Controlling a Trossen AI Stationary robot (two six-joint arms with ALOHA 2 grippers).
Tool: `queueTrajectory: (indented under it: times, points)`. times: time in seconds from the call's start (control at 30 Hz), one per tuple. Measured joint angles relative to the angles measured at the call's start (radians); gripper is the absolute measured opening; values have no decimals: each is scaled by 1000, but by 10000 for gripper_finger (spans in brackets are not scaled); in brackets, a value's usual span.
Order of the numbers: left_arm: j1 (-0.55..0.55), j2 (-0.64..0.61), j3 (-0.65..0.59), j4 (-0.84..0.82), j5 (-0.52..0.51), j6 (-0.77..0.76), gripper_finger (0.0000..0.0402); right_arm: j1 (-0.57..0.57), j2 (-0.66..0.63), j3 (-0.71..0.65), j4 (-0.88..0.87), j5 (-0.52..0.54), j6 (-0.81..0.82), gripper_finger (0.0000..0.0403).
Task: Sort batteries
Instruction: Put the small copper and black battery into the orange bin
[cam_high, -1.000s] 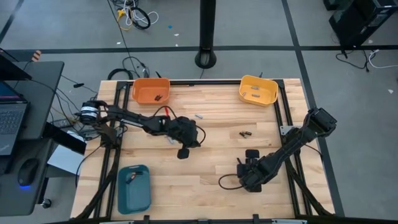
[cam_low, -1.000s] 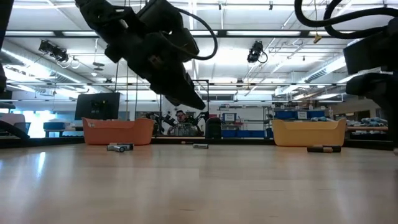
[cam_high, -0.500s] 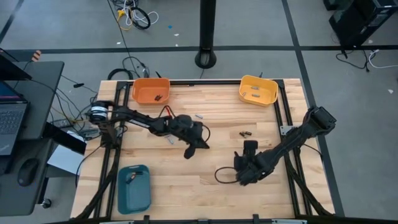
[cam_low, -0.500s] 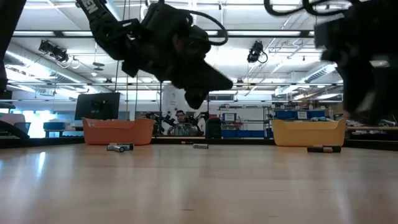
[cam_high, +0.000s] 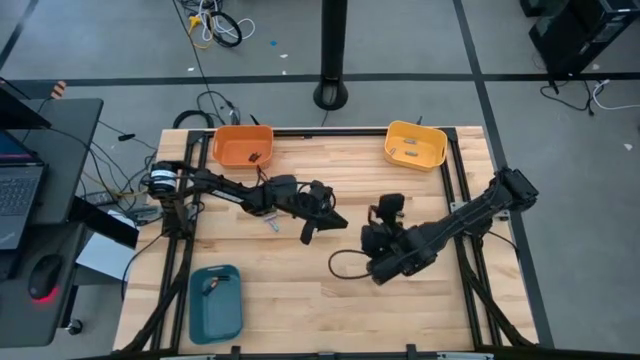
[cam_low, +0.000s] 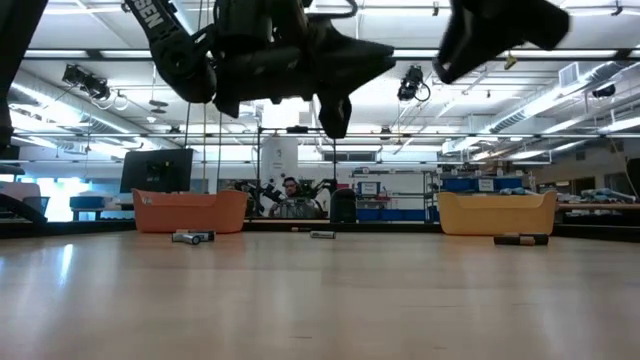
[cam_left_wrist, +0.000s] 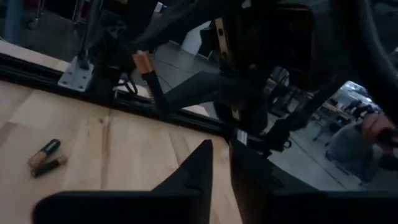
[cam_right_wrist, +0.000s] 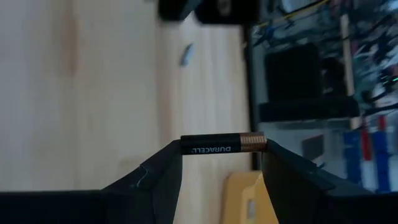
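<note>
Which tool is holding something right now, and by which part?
The right tool pinches a battery end to end; the left tool holds nothing.

Both arms matt black, jointed segments. Left arm (cam_high: 235, 192): silver ring at base joint. Right arm (cam_high: 470, 215): black cable loop trailing.

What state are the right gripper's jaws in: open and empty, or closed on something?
Closed on something: in the right wrist view the right gripper clamps a Duracell battery end to end between its jaws.

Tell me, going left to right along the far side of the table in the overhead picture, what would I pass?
Orange tray → silvery battery → yellow tray.
</note>
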Motion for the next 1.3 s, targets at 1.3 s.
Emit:
queueTrajectory:
  times: [1.3]
  points:
    - [-9, -1, 52, -2, -197, 32, 156, -59, 0, 25, 296, 49, -329, 208]
